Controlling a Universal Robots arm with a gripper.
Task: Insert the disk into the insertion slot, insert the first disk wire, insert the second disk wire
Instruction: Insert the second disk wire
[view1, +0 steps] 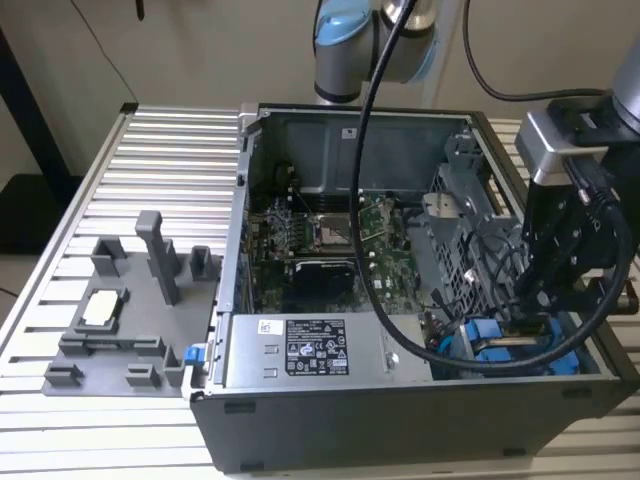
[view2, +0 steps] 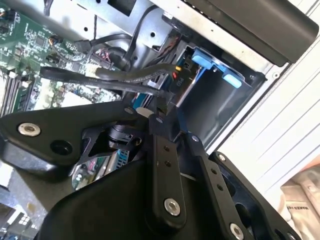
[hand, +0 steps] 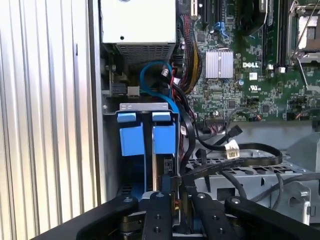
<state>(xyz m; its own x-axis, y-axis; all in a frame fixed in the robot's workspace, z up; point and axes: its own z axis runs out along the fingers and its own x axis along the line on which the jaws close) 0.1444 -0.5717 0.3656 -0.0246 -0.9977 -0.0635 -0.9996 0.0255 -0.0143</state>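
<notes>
One open computer case (view1: 420, 400) is sitting on the slatted bench (view1: 160, 150). Starting at the exterior view's left, a grey parts fixture (view1: 130, 330) is lying beside the case. Moving across, the labelled power-supply box (view1: 310, 350) is lining the near wall, with the green motherboard (view1: 330, 240) behind it. Over at the exterior view's right, the claw (view1: 530, 300) is hanging low inside the case, just above the blue carriers.

In the first wrist view, two blue carriers are standing side by side in the insertion slot (hand: 145, 106). The disk (hand: 164, 137) looks seated, its long axis running straight down into the cage and its end facing the claw (hand: 172, 192).

The claw is narrow, pinching what looks like the plug of a black disk wire (hand: 235, 162), which is trailing off over the drive cage. So the disk is lying directly ahead of the fingertips, plug nearly touching its end. I cannot tell whether it is mated.
</notes>
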